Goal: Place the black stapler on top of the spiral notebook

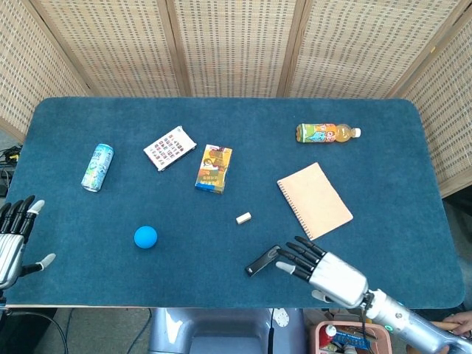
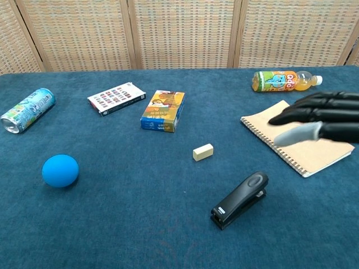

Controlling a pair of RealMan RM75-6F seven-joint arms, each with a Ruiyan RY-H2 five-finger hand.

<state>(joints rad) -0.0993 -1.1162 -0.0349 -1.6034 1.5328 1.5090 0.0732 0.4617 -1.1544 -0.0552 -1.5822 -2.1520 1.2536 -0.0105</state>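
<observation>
The black stapler (image 1: pixel 260 262) (image 2: pixel 239 200) lies on the blue table near its front edge. The tan spiral notebook (image 1: pixel 315 200) (image 2: pixel 296 138) lies flat to the right of it and further back. My right hand (image 1: pixel 324 271) (image 2: pixel 324 123) hovers open with fingers spread, its fingertips close beside the stapler's right end in the head view; it holds nothing. In the chest view it covers part of the notebook. My left hand (image 1: pixel 13 240) stays open at the table's front left corner, far from both objects.
A small eraser (image 1: pixel 243 217) lies behind the stapler. A blue ball (image 1: pixel 145 237), a can (image 1: pixel 96 167), a card pack (image 1: pixel 169 147), a colourful box (image 1: pixel 214 169) and an orange drink bottle (image 1: pixel 327 133) are scattered over the table. Wicker screens stand behind.
</observation>
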